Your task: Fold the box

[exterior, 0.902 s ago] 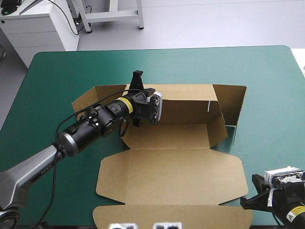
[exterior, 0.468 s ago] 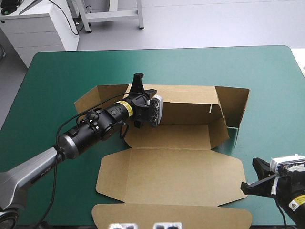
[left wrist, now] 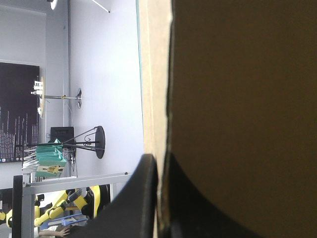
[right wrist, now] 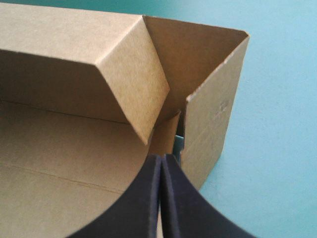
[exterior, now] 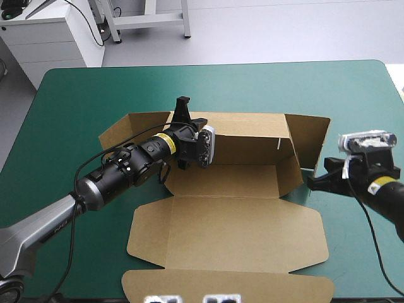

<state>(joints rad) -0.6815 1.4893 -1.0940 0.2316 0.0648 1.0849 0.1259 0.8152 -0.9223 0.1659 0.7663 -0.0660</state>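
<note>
The box (exterior: 227, 208) runs lengthwise from the left claw (exterior: 183, 108) across to the right claw (right wrist: 161, 159). The left claw is all but closed, pinching the raised far wall near its left end. The right claw, pressed together and empty, points at the box's right end. Its tip is just short of the gap between the end wall (right wrist: 213, 119) and the slanted inner flap (right wrist: 133, 74). That corner looks like the right arm's job.
</note>
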